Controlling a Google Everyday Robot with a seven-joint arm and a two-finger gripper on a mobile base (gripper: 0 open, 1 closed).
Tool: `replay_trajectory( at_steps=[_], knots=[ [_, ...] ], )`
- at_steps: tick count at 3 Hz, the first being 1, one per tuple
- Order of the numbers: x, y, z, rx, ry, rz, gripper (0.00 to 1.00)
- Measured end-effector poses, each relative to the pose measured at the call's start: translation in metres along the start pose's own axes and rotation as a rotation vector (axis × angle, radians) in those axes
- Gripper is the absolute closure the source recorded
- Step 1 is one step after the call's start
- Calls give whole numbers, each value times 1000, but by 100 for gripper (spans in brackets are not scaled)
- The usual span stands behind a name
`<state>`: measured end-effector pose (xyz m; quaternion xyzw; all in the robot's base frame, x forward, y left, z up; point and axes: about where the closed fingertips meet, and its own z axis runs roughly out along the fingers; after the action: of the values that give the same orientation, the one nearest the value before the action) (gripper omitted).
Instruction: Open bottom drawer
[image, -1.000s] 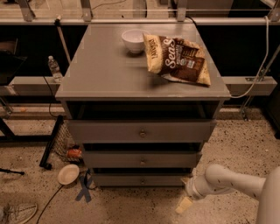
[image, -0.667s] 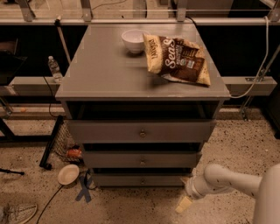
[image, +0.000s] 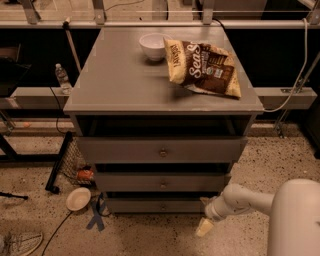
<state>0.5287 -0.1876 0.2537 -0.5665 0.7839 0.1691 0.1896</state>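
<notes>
The grey cabinet (image: 120, 85) has three drawers, all pulled out a little. The bottom drawer (image: 135, 205) is the lowest and slimmest front, with a small round knob (image: 162, 206) at its centre. My gripper (image: 204, 227) hangs at the end of the white arm (image: 240, 199), low near the floor, to the right of the bottom drawer's front and a little in front of it. It touches nothing that I can see.
A white bowl (image: 152, 46) and a chip bag (image: 202, 67) lie on the cabinet top. On the floor left of the cabinet are a round dish (image: 78, 198), blue tape (image: 97, 216), a shoe (image: 20, 243) and cables. A water bottle (image: 62, 78) stands behind.
</notes>
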Motion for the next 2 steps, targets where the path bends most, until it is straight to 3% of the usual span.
replay_trajectory(
  at_steps=[1, 2],
  knots=[
    [1, -12, 14, 62, 29, -49, 0],
    [1, -12, 14, 62, 30, -49, 0]
  ],
)
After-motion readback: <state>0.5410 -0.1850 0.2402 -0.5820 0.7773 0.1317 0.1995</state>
